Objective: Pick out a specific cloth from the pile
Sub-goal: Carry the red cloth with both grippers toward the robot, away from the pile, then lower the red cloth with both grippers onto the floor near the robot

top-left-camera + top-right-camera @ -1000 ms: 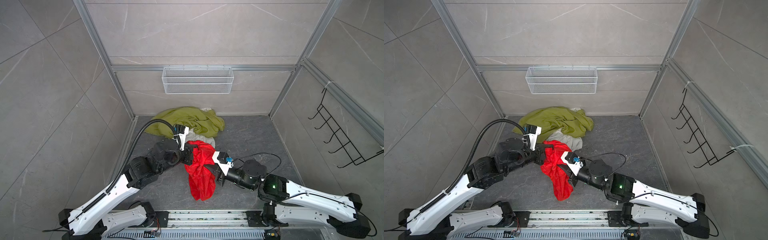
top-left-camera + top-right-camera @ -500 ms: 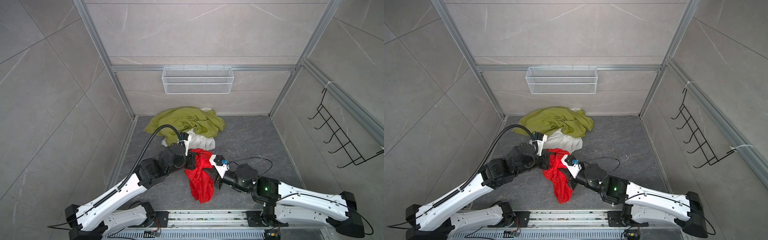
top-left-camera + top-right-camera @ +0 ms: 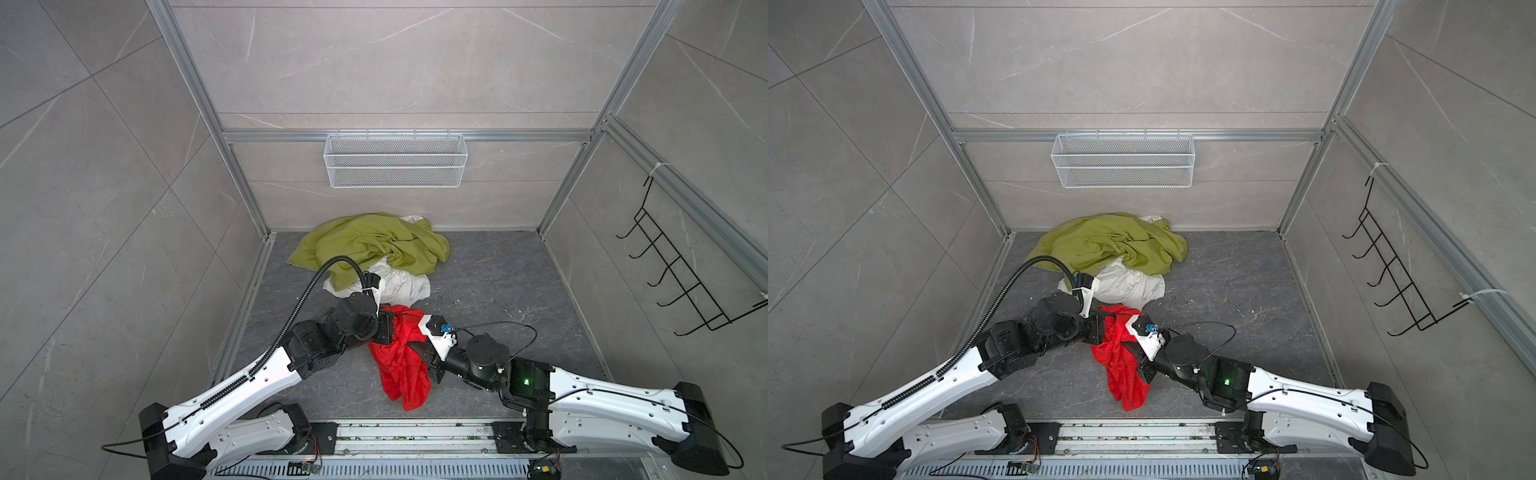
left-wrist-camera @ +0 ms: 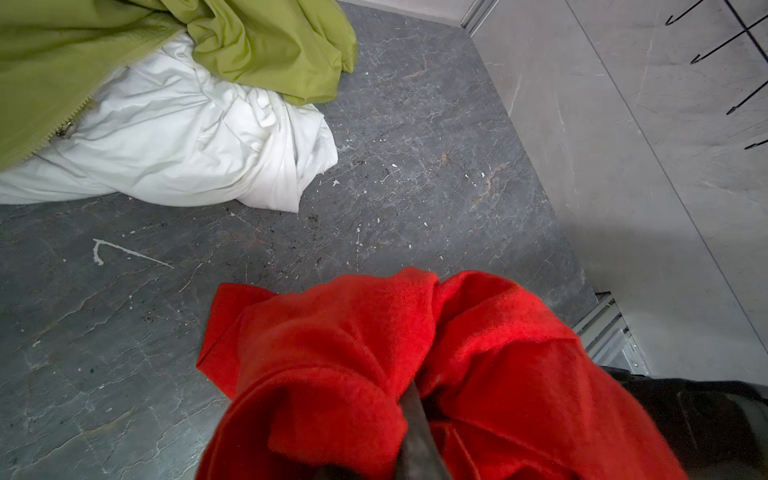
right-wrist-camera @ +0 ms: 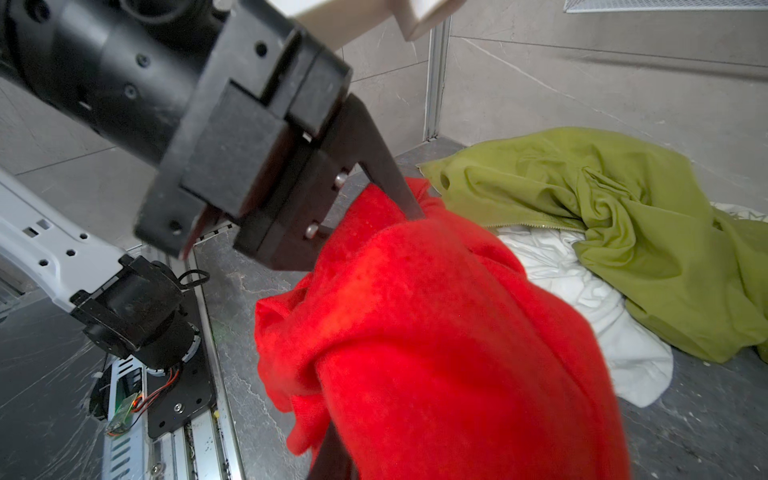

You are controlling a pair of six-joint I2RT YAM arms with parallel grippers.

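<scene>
The red cloth (image 3: pixel 401 370) (image 3: pixel 1125 374) hangs bunched between both grippers, near the front middle of the grey floor. It is apart from the pile, where the olive-green cloth (image 3: pixel 374 245) lies over the white cloth (image 3: pixel 399 284) at the back. My left gripper (image 3: pixel 392 332) (image 4: pixel 415 403) is shut on the red cloth's upper part. My right gripper (image 3: pixel 415 351) (image 5: pixel 332 453) is shut on its right side. Red folds (image 4: pixel 353 353) (image 5: pixel 436 332) hide most of both sets of fingers. The right wrist view shows a left finger (image 5: pixel 395 187) pressed into the fabric.
A white wire basket (image 3: pixel 395 166) hangs on the back wall and a black hook rack (image 3: pixel 681 282) on the right wall. Metal frame posts stand in the corners. An aluminium rail (image 3: pixel 415 432) carrying both arm bases runs along the front edge.
Both grippers have come down and toward the front with the red cloth. It has drawn away from the white cloth. The green and white cloths have not moved.
</scene>
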